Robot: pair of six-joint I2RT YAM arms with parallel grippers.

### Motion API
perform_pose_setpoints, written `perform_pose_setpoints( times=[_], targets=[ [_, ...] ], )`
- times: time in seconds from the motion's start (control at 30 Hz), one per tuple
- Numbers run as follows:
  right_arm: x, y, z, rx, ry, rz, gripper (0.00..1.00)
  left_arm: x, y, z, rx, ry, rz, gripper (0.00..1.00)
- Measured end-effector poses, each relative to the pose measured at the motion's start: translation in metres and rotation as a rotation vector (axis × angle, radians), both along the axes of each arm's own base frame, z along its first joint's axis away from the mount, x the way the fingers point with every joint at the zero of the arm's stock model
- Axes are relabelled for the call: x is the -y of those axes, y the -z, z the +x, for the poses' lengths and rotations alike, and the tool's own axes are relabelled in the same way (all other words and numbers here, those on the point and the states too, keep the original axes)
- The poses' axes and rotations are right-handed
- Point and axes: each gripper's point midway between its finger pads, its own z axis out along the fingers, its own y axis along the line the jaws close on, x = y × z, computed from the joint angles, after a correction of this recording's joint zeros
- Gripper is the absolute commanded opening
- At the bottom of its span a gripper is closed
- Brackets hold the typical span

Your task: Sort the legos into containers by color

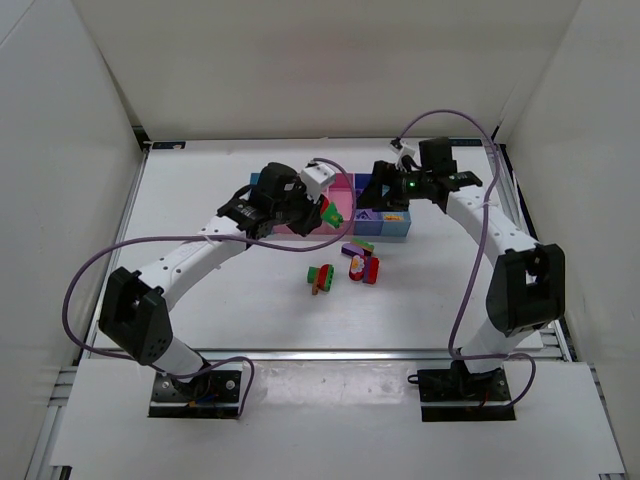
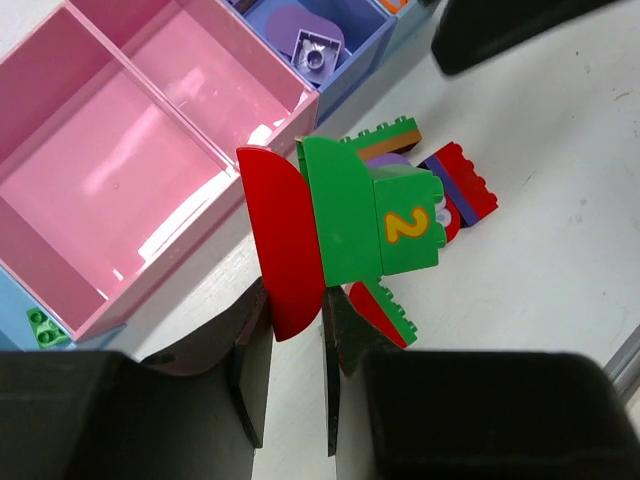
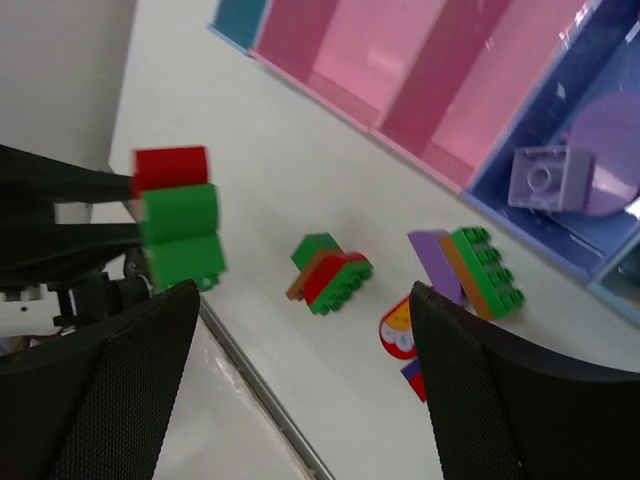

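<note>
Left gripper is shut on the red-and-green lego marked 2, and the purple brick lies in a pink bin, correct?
No: the purple brick lies in the darker blue bin, per the left wrist view. The left gripper is shut on the red-and-green lego marked 2.

Pink and blue containers [image 2: 130, 190], lilac brick [image 2: 315, 52] in one — loose legos [image 3: 330, 270] nearby, red-green pair [image 2: 340, 230] held aloft

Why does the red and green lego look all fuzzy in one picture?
Right wrist view: the red-green lego is smeared, the table legos sharper. Left wrist view: it is crisp, with white glare in the pink bin.
</note>
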Motion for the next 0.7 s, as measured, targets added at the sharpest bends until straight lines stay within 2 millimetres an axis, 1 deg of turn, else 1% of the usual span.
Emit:
perform_pose_setpoints(
  times=[0.13,0.2,0.27,0.53,0.7],
  targets=[
    [-0.01,-0.028,0.009,0.051,-0.018,0.07,0.88,-0.001,0.005,-0.002,-0.008,-0.004,0.008,0.11],
    [-0.013,-0.036,0.01,0.065,-0.029,0.098,0.88,-0.002,0.007,-0.002,-0.012,-0.006,0.012,0.11],
    [-0.017,-0.041,0.008,0.065,-0.047,0.122,0.88,-0.002,0.008,-0.002,-0.013,-0.006,0.014,0.11],
    [-0.032,-0.049,-0.006,0.051,-0.128,0.184,0.89,0.001,0.005,-0.001,-0.008,-0.007,0.0,0.11],
    [-0.039,-0.044,-0.008,0.025,-0.152,0.199,0.89,0.002,0.005,-0.002,-0.01,-0.007,-0.005,0.11]
  ],
)
